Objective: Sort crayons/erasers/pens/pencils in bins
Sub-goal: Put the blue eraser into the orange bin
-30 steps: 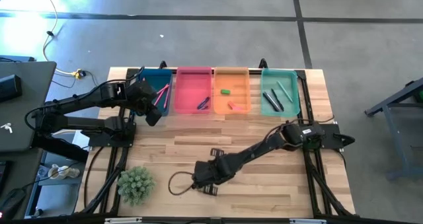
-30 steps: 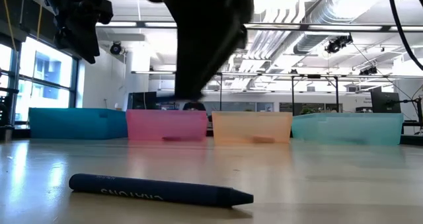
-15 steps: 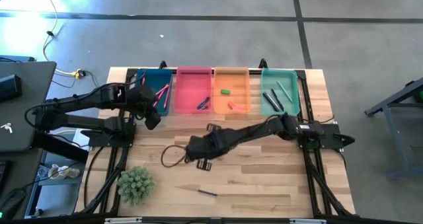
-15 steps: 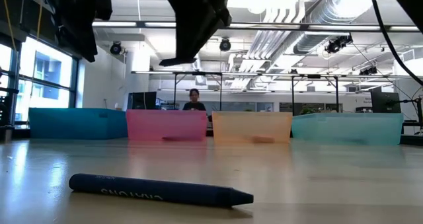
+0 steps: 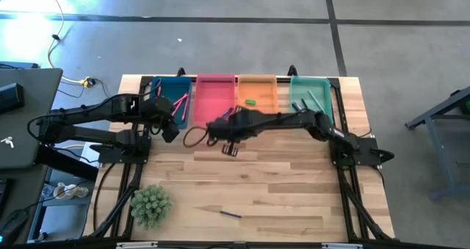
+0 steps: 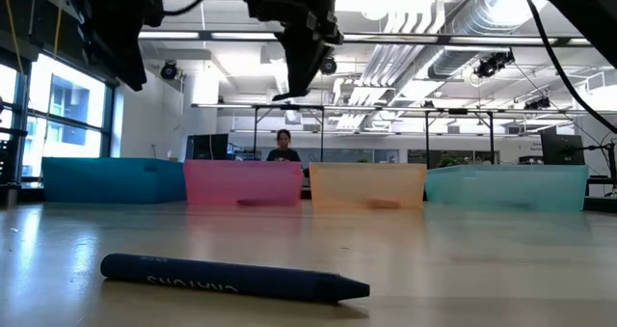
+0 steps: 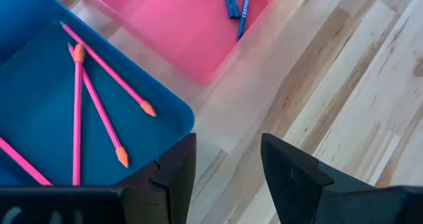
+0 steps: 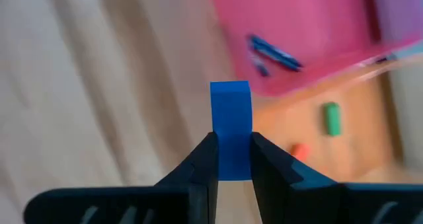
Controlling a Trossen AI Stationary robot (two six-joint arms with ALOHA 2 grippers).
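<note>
My right gripper (image 5: 219, 131) hangs high over the table, just near of the pink bin (image 5: 215, 95), shut on a blue eraser (image 8: 230, 102). Beyond it lie blue crayons (image 8: 271, 52) in the pink bin, and a green eraser (image 8: 331, 118) and a pink-red eraser (image 8: 299, 151) in the orange bin (image 5: 257, 91). My left gripper (image 7: 228, 164) stands open above the near right corner of the blue bin (image 7: 39, 98), where pink pencils (image 7: 99, 112) lie. A dark blue crayon (image 6: 231, 277) lies flat near the table's front edge. My right gripper pinches the blue eraser's two broad sides at its lower end (image 8: 230, 154) between its two fingers. The fingers come from above, slanting toward the table's left. The eraser stands out past the fingertips, lifted clear of the table.
The teal bin (image 5: 311, 102) at the far right holds dark pens (image 5: 303, 111). A green plant (image 5: 150, 205) stands at the near left corner. Bare wood stretches between the bins and the front edge. A person (image 6: 282, 146) shows far behind the table.
My right gripper has risen and swung from the table's near middle toward the far edge, up to the pink bin's near side. It has uncovered the dark blue crayon near the front edge. My left gripper has turned a little in place.
</note>
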